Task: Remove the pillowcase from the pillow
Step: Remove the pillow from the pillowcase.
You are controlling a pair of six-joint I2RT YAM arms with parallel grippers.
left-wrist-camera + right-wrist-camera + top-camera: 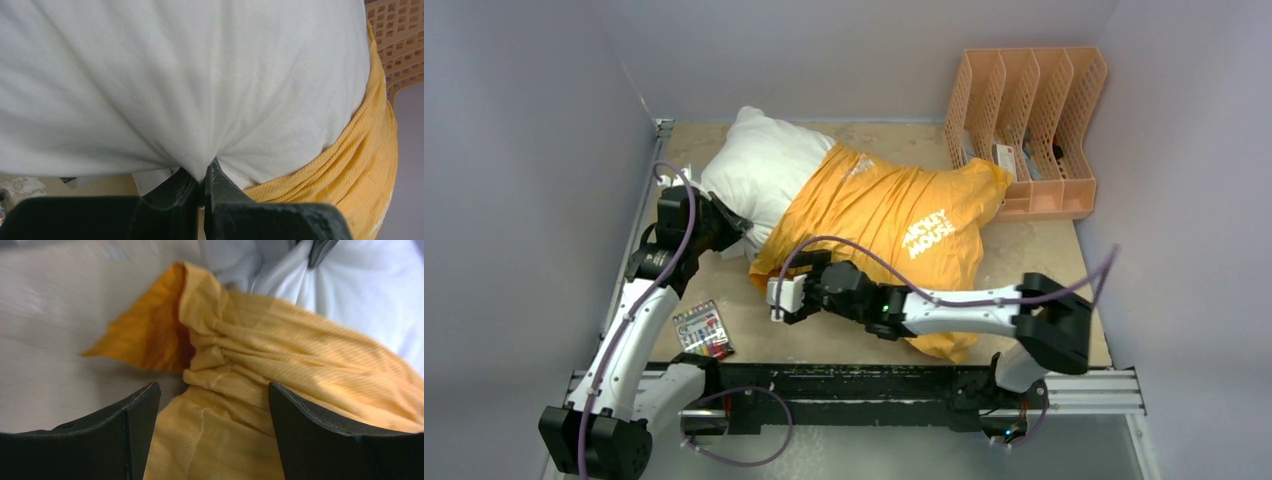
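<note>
While it lies diagonally across the table, the white pillow has its far-left end bare and the rest inside the pillowcase, which is orange-yellow, printed "Mickey Mouse" and bunched at its open edge.

- Left gripper: clenched on a pinch of the pillow's bare white fabric.
- Right gripper: jaws spread wide at the pillowcase's gathered edge, grasping nothing.
- Peach file rack: far right, just beside the pillowcase.
- Pack of coloured pens: near left, apart.

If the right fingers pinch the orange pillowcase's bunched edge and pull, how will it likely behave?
Probably floppy: the pillowcase lies in deep folds, so it should stretch and bunch first. Its thin ribbed cloth looks light. It may drag on the pillow stuffed inside.
</note>
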